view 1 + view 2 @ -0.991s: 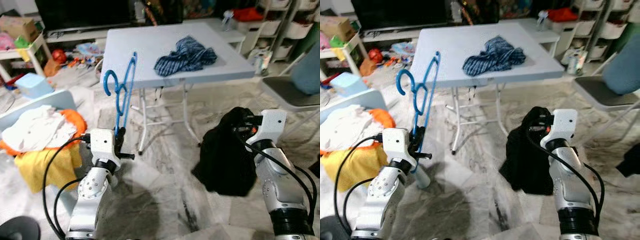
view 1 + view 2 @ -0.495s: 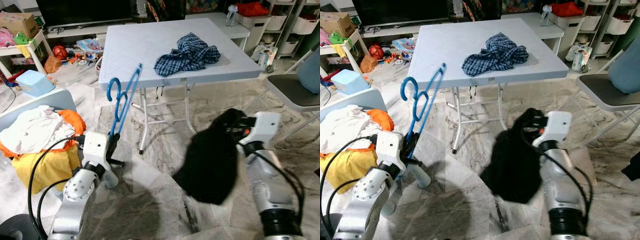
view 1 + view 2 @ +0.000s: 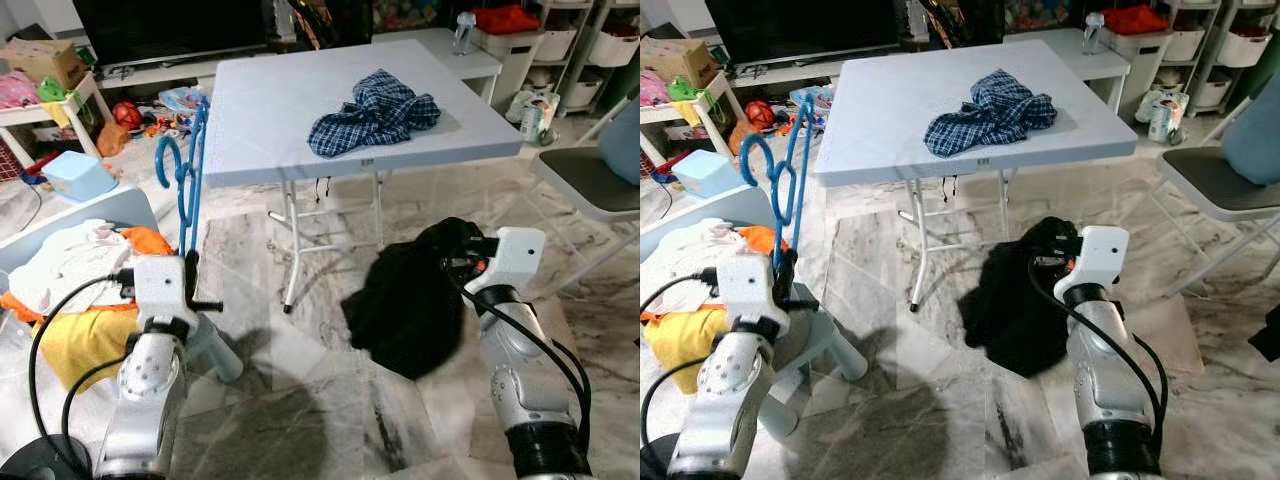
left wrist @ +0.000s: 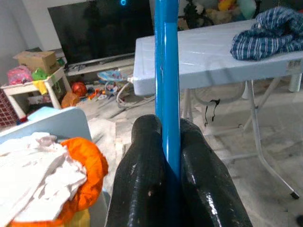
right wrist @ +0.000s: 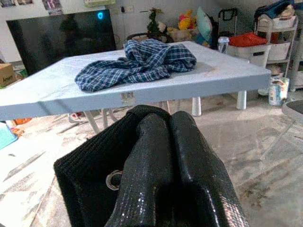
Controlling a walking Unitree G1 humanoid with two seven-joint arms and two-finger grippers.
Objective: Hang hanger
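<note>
Left claw clamped tight on the blue hanger, both black fingers pressed against its straight bar. Hanger standing upright above that claw, hook out to the left, level with the near left corner of the pale blue surface and just beside it, not touching. Behind and to the outer side of the left claw, a heap of white, orange and yellow laundry on a light blue chair.

Right claw pinched shut on a black garment, fabric bunched around the fingertips and hanging down to the marble floor. Ahead of the right claw, the surface's front edge and folding legs. On top, well beyond both claws, a crumpled blue plaid shirt. Off to the right claw's outer side, a grey folding chair.
</note>
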